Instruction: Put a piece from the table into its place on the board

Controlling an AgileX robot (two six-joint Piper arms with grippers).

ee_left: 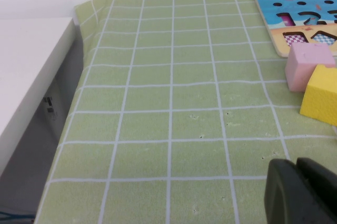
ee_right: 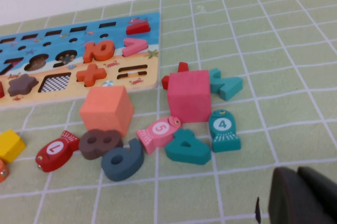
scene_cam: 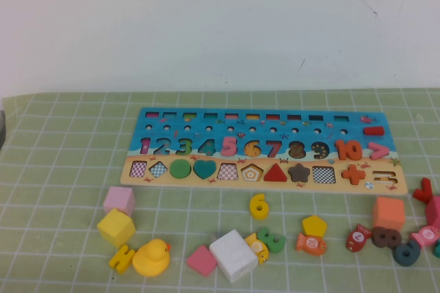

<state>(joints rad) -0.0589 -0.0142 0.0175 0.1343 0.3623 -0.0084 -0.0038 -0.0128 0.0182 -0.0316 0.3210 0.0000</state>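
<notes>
The piece, a small flat bright-yellow "6" [scene_cam: 258,205], lies on the green checked cloth just in front of the board's middle. The board [scene_cam: 172,120] is long, with a blue top of coloured digits and a tan strip of shape cut-outs. Its corners also show in the left wrist view [ee_left: 274,9] and the right wrist view [ee_right: 142,71]. Neither gripper shows in the high view. My left gripper [ee_left: 296,164] is shut and empty over bare cloth left of the board. My right gripper [ee_right: 296,172] is shut and empty near loose pieces to the right.
A pink cube [scene_cam: 119,200], yellow cube [scene_cam: 115,227], yellow duck [scene_cam: 151,257], white block [scene_cam: 233,254], green "3" [scene_cam: 273,240] and yellow pentagon [scene_cam: 314,225] lie along the front. An orange cube [scene_cam: 388,213], fish pieces and numerals crowd the right. The table's left edge [ee_left: 79,71] drops off.
</notes>
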